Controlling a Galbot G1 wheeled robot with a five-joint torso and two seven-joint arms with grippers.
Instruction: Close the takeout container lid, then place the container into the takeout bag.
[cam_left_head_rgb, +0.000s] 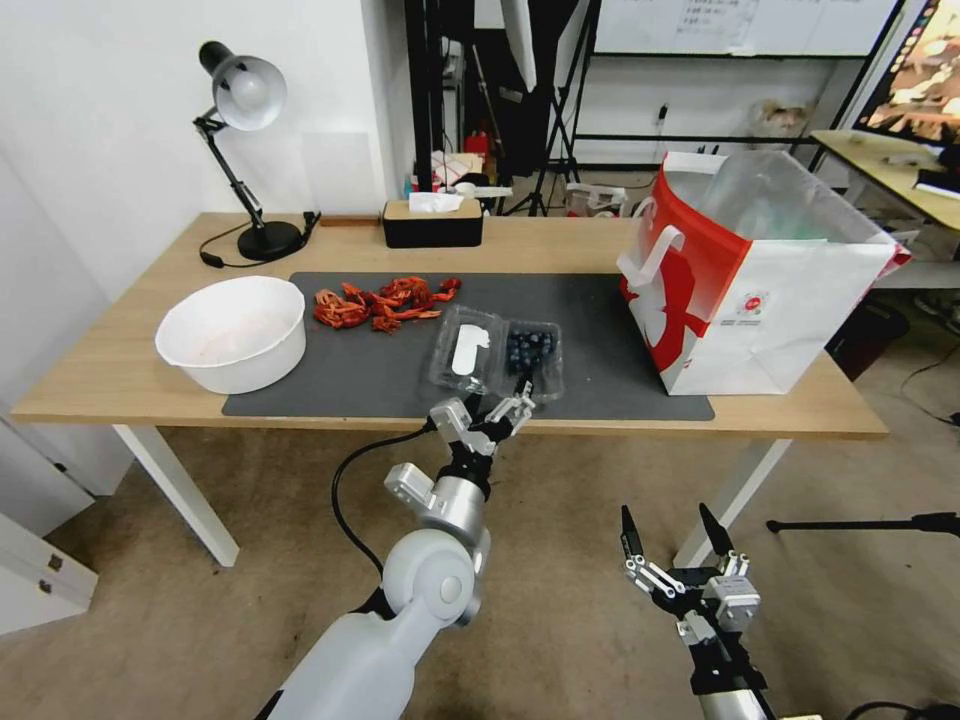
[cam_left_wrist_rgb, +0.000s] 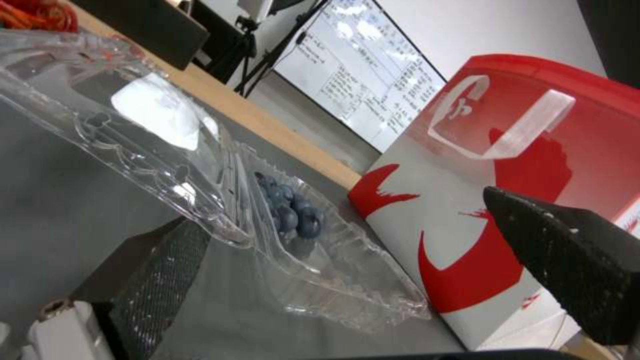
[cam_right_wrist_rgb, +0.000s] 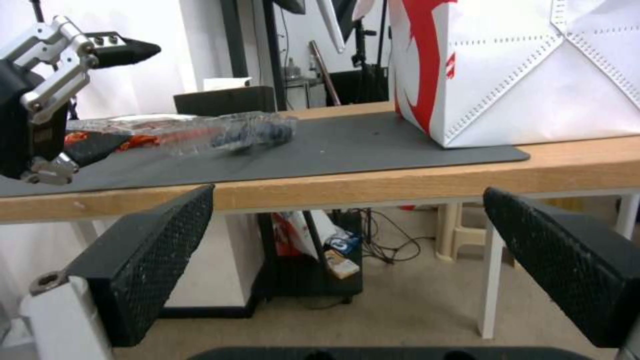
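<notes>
**Left end effector at the open container**

Left end effector (cam_left_head_rgb: 497, 412), fingers spread, reaches the container (cam_left_head_rgb: 532, 358) on the tabletop (cam_left_head_rgb: 120, 370) mat; contact unclear. Lid (cam_left_head_rgb: 466, 350) lies open. Bag (cam_left_head_rgb: 760, 280) stands right. Right end effector (cam_left_head_rgb: 675, 545) hangs low, fingers apart.

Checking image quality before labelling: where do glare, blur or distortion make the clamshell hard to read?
Head view: wide-angle bending at the edges, takeout container and lid sharp. Left wrist view: bright glare patch on the lid, left gripper fingers blurred. Right wrist view: container smeared, soft.
</notes>
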